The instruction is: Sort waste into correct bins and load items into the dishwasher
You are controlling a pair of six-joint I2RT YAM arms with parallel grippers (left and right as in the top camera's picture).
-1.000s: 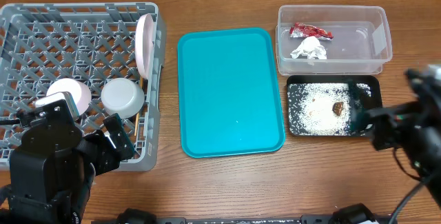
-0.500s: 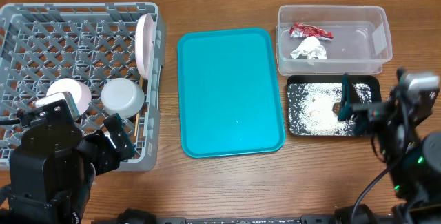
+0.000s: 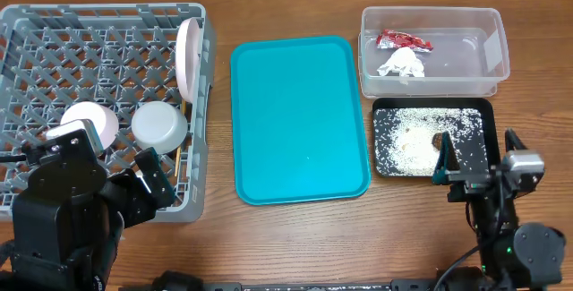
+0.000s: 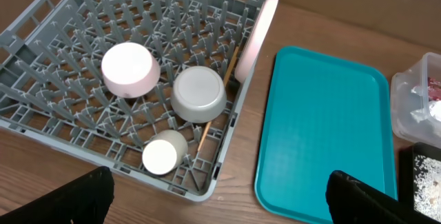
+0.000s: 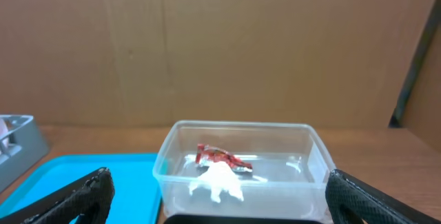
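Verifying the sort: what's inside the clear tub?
Inside the clear tub: a red wrapper and a crumpled white paper wad, close together; rest of the floor bare. Anything under the wad is hidden.

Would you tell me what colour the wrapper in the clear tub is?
The wrapper is red; overhead view shows it best.

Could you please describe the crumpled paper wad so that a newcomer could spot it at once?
In the overhead view, find the clear plastic tub at the upper right, just above the black tray. In its left half lies the paper wad: white and bunched, unlike the red wrapper just beyond it.
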